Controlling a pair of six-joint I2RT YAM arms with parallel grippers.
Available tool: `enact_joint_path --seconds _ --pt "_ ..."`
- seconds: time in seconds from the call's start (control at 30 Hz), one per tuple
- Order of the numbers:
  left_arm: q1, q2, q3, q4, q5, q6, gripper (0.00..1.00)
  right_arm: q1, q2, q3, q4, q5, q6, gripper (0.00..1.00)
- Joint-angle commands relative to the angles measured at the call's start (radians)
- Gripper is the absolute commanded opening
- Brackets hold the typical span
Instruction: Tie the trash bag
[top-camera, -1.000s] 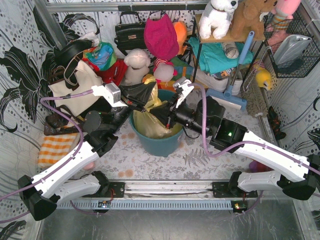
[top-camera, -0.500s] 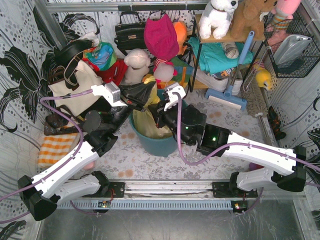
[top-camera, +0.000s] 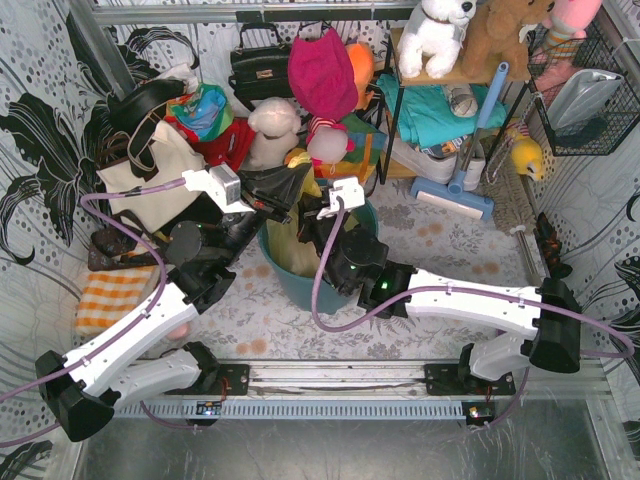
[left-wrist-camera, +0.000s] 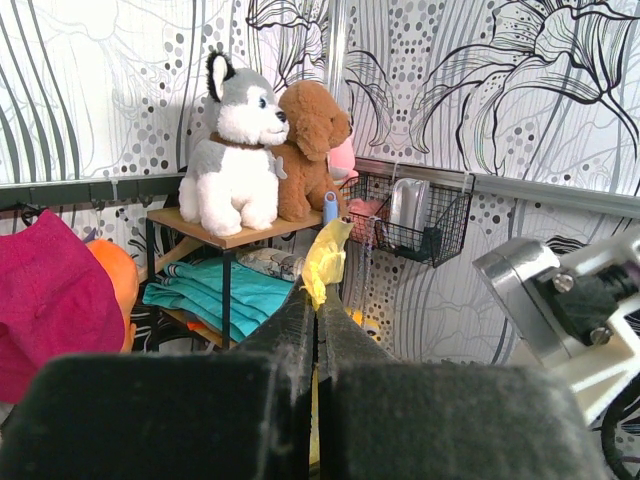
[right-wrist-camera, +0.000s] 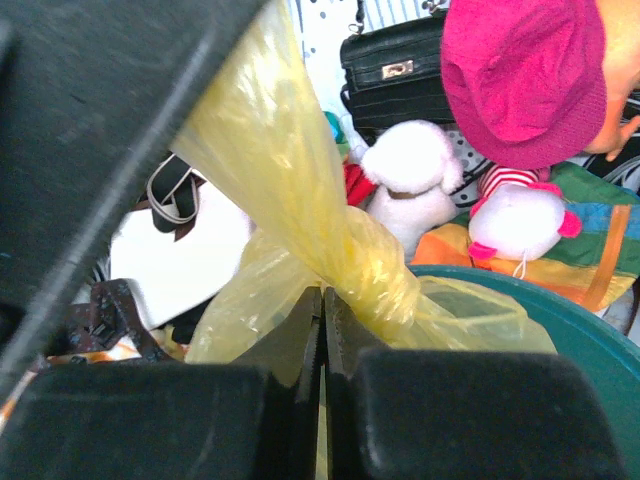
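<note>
Right arm sweeps left across the teal bin (top-camera: 290, 288)
Right gripper (top-camera: 312, 218), now centre frame, and left gripper (top-camera: 280, 212) each stay pinched on the trash bag (top-camera: 285, 250) — tails crossing, knot likely forming.

The trash bag (right-wrist-camera: 300, 200) is thin, glossy, translucent yellow plastic; the bin (right-wrist-camera: 580, 350) is smooth teal plastic; the husky toy (left-wrist-camera: 235, 160) is plush fabric.

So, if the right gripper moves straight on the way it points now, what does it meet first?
The trash bag: its twisted yellow neck crosses right in front of the shut right gripper. Behind it, probably the white plush toy, though depth is unclear.
</note>
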Motion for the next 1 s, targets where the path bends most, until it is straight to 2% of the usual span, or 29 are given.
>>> enact_joint_path --seconds 0.0,0.43,0.77,0.8,0.83,0.87,0.93,0.97 --pt "0.008 -0.018 0.009 0.038 -0.001 -0.009 0.01 0.005 0.028 -0.037 0.235 0.113 -0.069 0.00" --pt "0.007 -0.027 0.006 0.037 0.018 -0.021 0.02 -0.003 0.115 -0.056 0.582 0.178 -0.241 0.00" --pt "0.008 -0.044 0.007 0.013 0.031 -0.021 0.06 -0.035 0.167 -0.053 0.683 0.156 -0.163 0.00" --pt "0.008 -0.050 0.009 0.007 0.031 -0.019 0.09 -0.036 0.172 -0.055 0.695 0.147 -0.158 0.00" --pt "0.008 -0.055 0.011 0.000 0.026 -0.018 0.15 -0.039 0.177 -0.062 0.718 0.141 -0.159 0.00" --pt "0.008 -0.060 0.015 -0.014 0.018 -0.017 0.26 -0.039 0.182 -0.067 0.741 0.138 -0.163 0.00" --pt "0.007 -0.074 0.026 -0.043 -0.001 -0.015 0.54 -0.041 0.190 -0.063 0.747 0.136 -0.163 0.00" --pt "0.007 -0.083 0.029 -0.060 -0.014 -0.010 0.62 -0.041 0.190 -0.064 0.745 0.134 -0.161 0.00"
